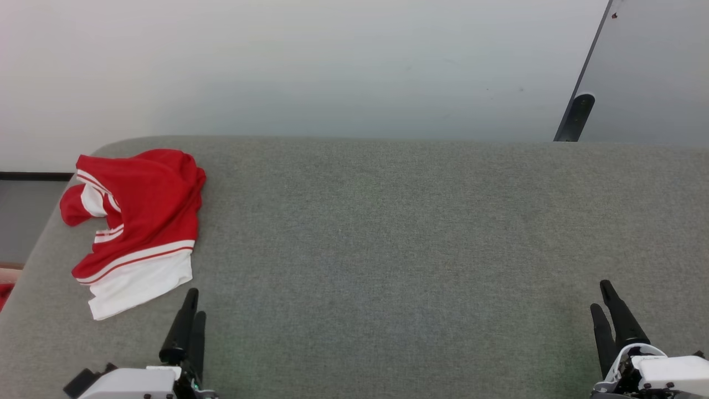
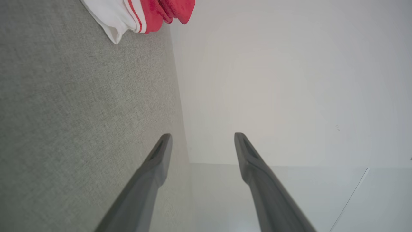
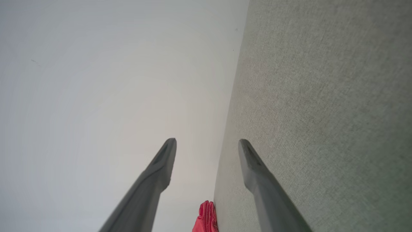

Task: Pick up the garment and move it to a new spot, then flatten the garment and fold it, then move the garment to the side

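While the shirt (image 1: 138,221) lies in a crumpled heap at the left end of the grey table (image 1: 415,249), both arms sit low at the near edge with nothing in them. The shirt is bunched up red side out. A white sleeve with red-white striped trim spills toward the near side, and a red fold hangs a little over the table's left edge. The left gripper (image 1: 196,303) points up the table just to the right of that white sleeve, close to it but not touching. Its two dark fingers (image 2: 161,154) stand wide apart and empty. From that wrist, the shirt (image 2: 141,13) shows well ahead of the fingertips and off to one side, its white corner lying flat on the grey cloth. The right gripper (image 1: 600,295) is at the opposite end of the near edge, well apart from the shirt, with the whole bare stretch of table between them. Its fingers (image 3: 164,158) are also spread wide and hold nothing. From that wrist, a small red bit of the shirt (image 3: 206,216) peeks out low between them, far off at the table's edge. Behind the table rises a pale wall (image 1: 332,66), with a dark-edged panel (image 1: 653,72) leaning in at the right.
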You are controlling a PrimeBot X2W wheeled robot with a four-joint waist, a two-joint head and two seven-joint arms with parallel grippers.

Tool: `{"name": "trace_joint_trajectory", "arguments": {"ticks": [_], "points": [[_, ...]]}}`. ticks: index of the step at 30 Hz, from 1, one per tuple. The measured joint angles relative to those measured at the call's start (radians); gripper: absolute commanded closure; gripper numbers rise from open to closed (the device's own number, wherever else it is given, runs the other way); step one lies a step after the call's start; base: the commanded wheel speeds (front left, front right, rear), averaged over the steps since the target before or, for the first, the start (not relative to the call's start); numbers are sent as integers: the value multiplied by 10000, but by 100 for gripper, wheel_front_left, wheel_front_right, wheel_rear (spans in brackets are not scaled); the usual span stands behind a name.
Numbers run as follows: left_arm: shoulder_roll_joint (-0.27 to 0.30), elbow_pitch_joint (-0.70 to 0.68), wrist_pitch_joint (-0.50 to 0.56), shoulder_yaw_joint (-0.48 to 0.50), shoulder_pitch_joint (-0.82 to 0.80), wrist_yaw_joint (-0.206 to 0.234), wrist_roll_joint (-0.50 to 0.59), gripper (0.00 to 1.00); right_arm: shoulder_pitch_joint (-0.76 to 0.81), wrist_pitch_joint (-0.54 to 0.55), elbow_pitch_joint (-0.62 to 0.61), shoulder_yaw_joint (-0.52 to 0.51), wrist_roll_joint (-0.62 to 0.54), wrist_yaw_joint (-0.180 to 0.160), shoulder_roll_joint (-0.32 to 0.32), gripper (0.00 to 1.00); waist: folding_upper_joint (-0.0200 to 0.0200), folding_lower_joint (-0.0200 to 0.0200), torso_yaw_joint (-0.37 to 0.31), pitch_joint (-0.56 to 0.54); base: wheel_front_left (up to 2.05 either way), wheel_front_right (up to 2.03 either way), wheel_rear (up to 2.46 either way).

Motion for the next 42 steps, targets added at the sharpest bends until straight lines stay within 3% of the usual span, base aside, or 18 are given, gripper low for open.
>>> {"name": "trace_joint_trajectory", "arguments": {"ticks": [12,29,42], "points": [[489,67,-633,-322,-71,0,1712,0,-270,-591,77,840,-1459,0,-665,0,0,0,14,-16,0,0,0],[754,-244,-1273,-353,-104,65,5848,0,-1021,-1333,713,2029,-4088,0,-1523,0,0,0,3,-27,0,0,0],[1001,-301,-1697,-497,-104,146,8215,0,-1388,-1795,1177,2226,-6307,0,-1831,0,0,0,-14,-14,0,0,0]]}}
